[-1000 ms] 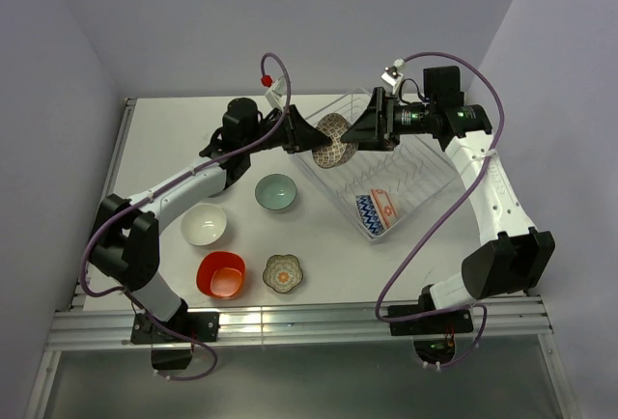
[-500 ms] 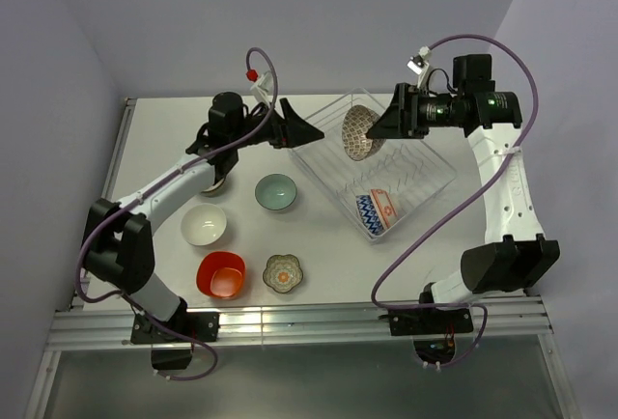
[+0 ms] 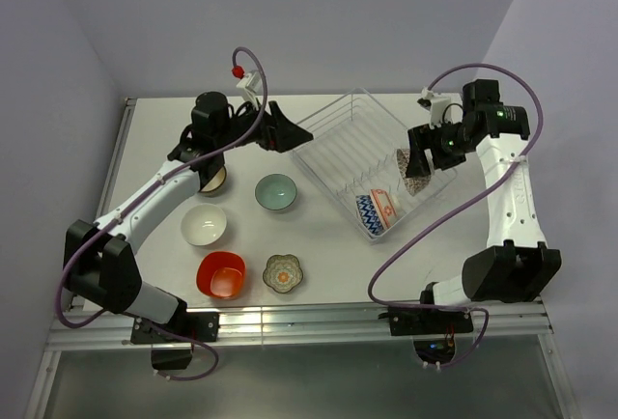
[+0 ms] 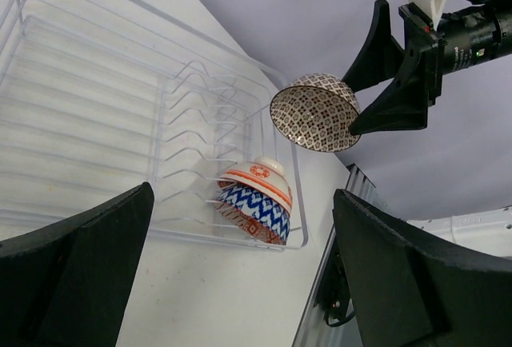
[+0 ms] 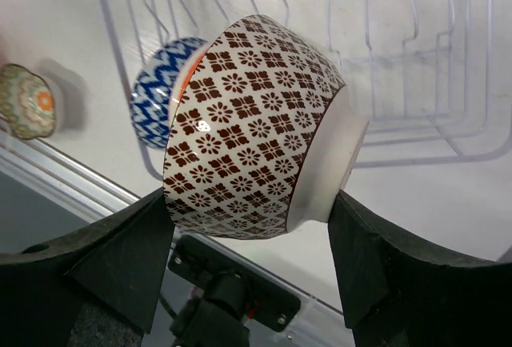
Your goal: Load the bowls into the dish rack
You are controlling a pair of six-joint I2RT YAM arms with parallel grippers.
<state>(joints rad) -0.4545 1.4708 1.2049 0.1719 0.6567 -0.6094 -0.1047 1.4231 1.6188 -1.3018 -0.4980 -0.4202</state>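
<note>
Right tool point(image 3: 421, 156) clamped on brown patterned bowl point(image 5: 240, 131), held on edge over right corner of dish rack point(image 3: 338, 149). Open tines just far-left of blue zigzag bowl point(image 3: 369, 214). Left tool point(image 3: 290, 131) apart, farther off.

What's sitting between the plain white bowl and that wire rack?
The pale teal bowl. In the top view it stands upright, open side up, between the white bowl and the dish rack, apart from both.
</note>
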